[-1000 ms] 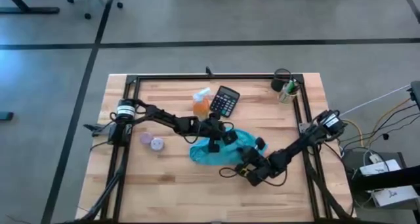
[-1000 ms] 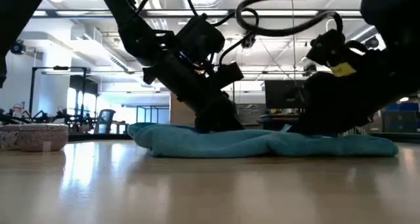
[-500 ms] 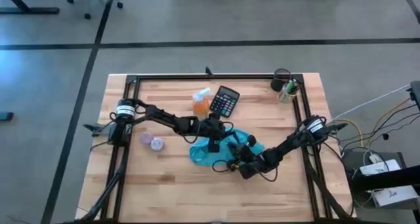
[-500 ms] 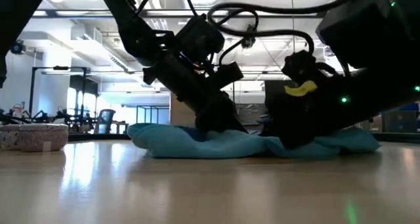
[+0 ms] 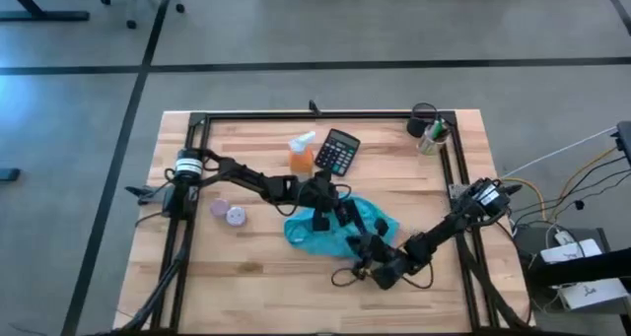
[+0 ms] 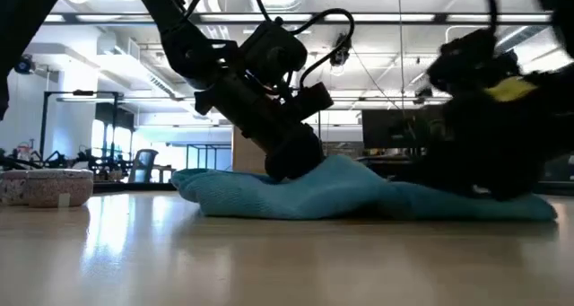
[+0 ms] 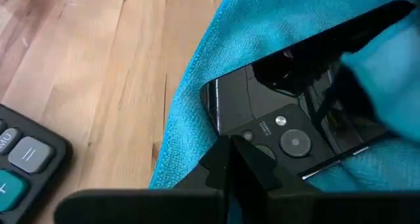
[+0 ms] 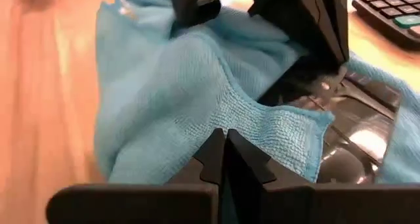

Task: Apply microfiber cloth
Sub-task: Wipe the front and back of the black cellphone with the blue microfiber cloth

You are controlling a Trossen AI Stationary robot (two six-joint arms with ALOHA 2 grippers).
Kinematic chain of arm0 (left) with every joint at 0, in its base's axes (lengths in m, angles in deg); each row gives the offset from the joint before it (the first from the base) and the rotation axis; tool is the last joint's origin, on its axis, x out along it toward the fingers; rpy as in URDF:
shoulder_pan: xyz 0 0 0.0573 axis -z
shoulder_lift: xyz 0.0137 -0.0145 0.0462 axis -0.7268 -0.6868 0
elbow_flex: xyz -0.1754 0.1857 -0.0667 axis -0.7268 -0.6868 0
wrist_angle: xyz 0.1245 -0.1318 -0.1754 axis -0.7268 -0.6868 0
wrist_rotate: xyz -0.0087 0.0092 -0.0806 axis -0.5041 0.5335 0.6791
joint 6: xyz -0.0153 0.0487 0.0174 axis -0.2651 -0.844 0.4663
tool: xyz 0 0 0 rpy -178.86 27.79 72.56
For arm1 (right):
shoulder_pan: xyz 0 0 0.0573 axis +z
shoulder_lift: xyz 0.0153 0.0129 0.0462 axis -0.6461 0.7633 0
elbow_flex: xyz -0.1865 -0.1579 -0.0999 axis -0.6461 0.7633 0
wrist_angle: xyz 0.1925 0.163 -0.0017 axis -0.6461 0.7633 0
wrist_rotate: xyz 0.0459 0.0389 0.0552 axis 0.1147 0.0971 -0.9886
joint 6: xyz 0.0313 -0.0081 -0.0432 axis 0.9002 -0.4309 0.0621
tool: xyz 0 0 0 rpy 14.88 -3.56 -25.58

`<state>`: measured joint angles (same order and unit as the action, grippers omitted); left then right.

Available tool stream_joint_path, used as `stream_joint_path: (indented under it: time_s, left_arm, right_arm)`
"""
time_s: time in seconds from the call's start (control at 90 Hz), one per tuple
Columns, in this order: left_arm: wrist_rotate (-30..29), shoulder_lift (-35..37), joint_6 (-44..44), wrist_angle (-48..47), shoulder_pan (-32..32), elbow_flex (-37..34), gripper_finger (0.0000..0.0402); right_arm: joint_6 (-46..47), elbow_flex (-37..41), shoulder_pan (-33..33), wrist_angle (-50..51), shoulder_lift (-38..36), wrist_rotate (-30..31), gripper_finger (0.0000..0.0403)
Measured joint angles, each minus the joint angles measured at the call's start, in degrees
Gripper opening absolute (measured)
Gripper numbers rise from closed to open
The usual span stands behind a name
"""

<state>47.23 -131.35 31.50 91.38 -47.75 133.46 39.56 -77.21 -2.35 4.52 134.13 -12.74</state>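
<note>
The turquoise microfiber cloth (image 5: 340, 228) lies rumpled at the table's middle, over and around a black phone (image 7: 295, 119). The phone's camera end shows bare; the rest is under cloth. My left gripper (image 7: 230, 161) is shut, its tips at the phone's camera end. From the near right, my right gripper (image 8: 225, 148) is shut on the cloth. A fold of cloth (image 6: 345, 176) rises beside the left gripper (image 6: 296, 162). My left gripper presses its shut fingertips down on the phone's camera end (image 7: 226, 142), slanting down from the table's left. The phone lies flat on the cloth. My right gripper pinches a hemmed edge of the cloth (image 8: 269, 135) between its two fingers, coming low from the table's near right. The held flap lies partly over the phone (image 8: 354, 119); the rest of the cloth is on the table.
A black calculator (image 5: 337, 152) and an orange spray bottle (image 5: 303, 157) stand just beyond the cloth. A pen cup (image 5: 427, 129) is at the far right corner. Two small round pots (image 5: 228, 213) sit to the left. A black frame (image 5: 315, 114) rims the table.
My right gripper has gone toward the left gripper with the cloth, bunching it, then back toward the table's near right. The cloth has spread out again, and a hump of it now stands beside the left gripper.
</note>
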Motion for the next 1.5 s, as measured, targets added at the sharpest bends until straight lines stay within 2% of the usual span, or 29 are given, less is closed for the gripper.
stream_joint_path:
  time_s: [0.133,0.256,0.344,0.522,0.644,0.789,0.944,1.167,1.344,1.5]
  left_arm:
    - [-0.2,0.0,0.1,-0.1,0.0,0.0,0.0000]
    - [-0.3,0.0,1.0,0.2,0.0,0.0,0.0000]
    - [-0.3,0.0,1.0,0.6,0.1,0.0,0.0000]
    - [-0.2,0.0,1.0,0.6,0.1,0.0,0.0000]
    - [-0.2,0.0,1.0,0.6,0.1,0.0,0.0000]
    - [-0.2,0.0,1.0,0.6,0.0,0.0,0.0000]
    - [-0.1,0.0,1.0,0.5,0.0,0.0,0.0000]
    - [0.0,0.0,1.0,0.2,0.0,0.0,0.0000]
    - [0.0,0.0,1.0,0.2,0.0,0.0,0.0000]
    - [0.0,0.0,1.1,0.3,0.0,0.0,0.0000]
  right_arm:
    - [8.3,0.0,1.7,10.2,-2.2,1.6,0.0000]
    - [11.1,0.0,1.1,13.9,-2.2,4.7,0.0000]
    - [9.0,0.2,-1.4,13.4,-1.8,6.8,0.0000]
    - [5.9,0.2,-8.0,12.7,-1.9,5.5,0.0000]
    - [-1.1,0.2,-10.5,8.4,-1.8,5.0,0.0000]
    - [-8.3,0.3,-11.6,1.9,-1.8,1.1,0.0000]
    - [-9.4,0.2,-10.8,-0.8,-1.9,-3.6,0.0000]
    - [-5.2,0.0,-5.9,0.3,-2.1,-7.0,0.0000]
    - [6.4,-0.1,-3.2,7.7,-2.1,-0.7,0.0000]
    - [13.0,0.0,-5.2,13.6,-2.0,4.1,0.0000]
